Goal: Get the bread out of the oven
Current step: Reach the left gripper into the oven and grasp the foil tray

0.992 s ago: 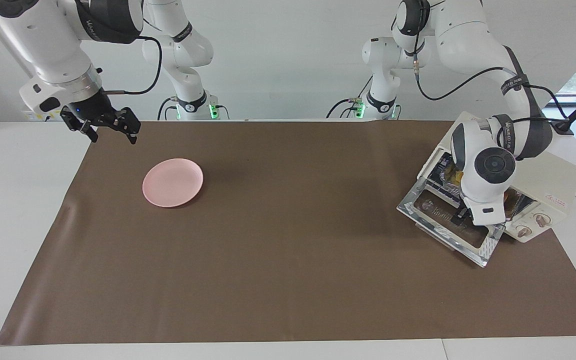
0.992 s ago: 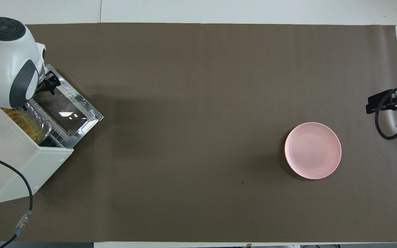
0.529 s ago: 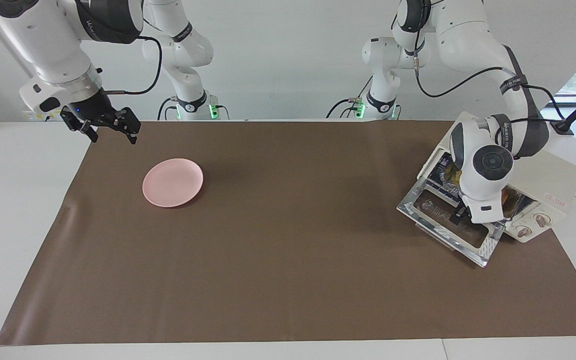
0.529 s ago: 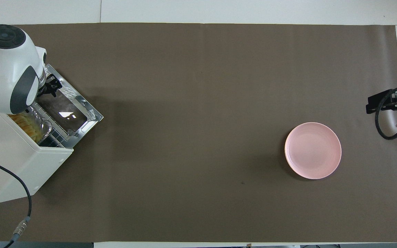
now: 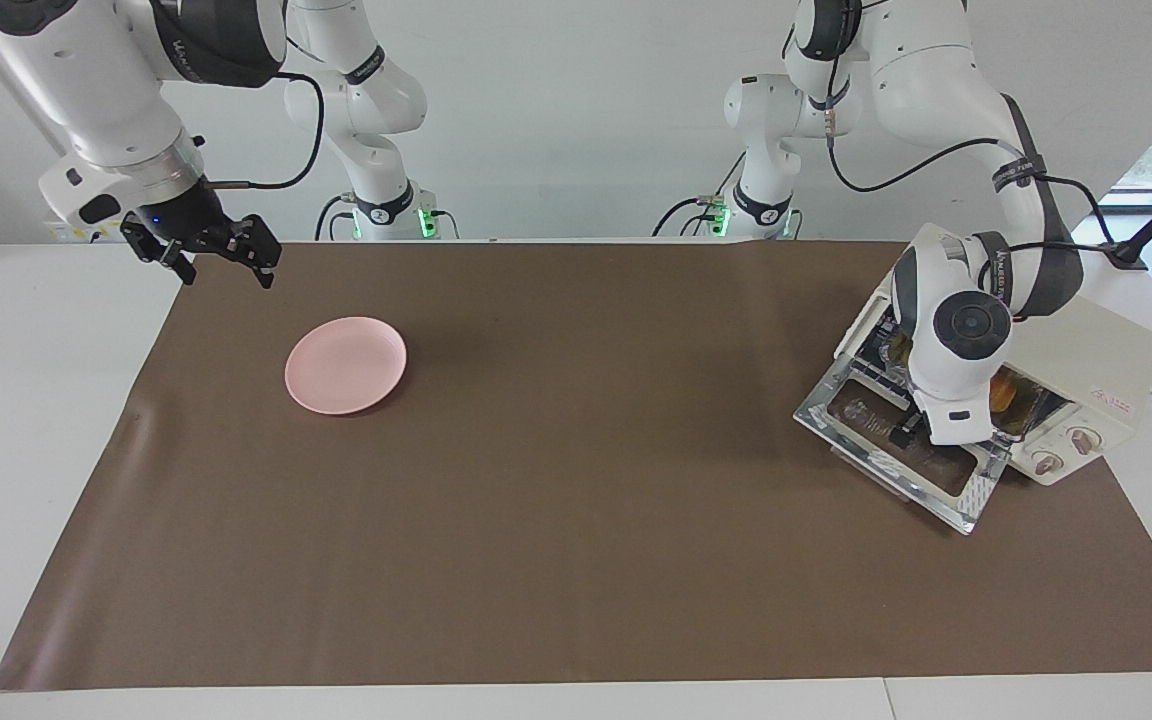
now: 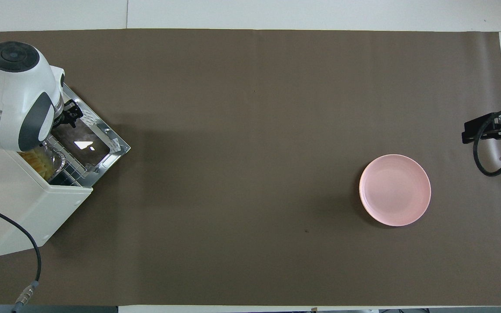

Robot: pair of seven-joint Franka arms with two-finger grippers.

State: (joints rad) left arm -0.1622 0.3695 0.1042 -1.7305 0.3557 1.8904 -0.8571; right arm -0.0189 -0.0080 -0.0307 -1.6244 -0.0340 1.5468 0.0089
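The cream-white oven (image 5: 1106, 350) stands at the left arm's end of the table, its glass door (image 5: 861, 417) dropped open and lying flat. It also shows in the overhead view (image 6: 15, 208), with its door (image 6: 86, 140). The golden bread (image 6: 37, 160) lies inside on a silver foil tray (image 6: 58, 159); my left arm's wrist hides part of it. A bit of it shows in the facing view (image 5: 1002, 390). My left gripper (image 5: 904, 432) hangs low over the open door at the oven's mouth (image 6: 71, 117). My right gripper (image 5: 223, 272) is open, empty and waits over the cloth's edge.
A pink plate (image 5: 346, 365) lies on the brown cloth toward the right arm's end; it also shows in the overhead view (image 6: 395, 190). The right gripper (image 6: 485, 129) is beside it at the cloth's edge. The oven's cable (image 6: 24, 226) trails toward the left arm's end of the table.
My left hand has slid a little along the open door, toward the robots and the table's middle. The right arm, plate, oven and bread have not moved.
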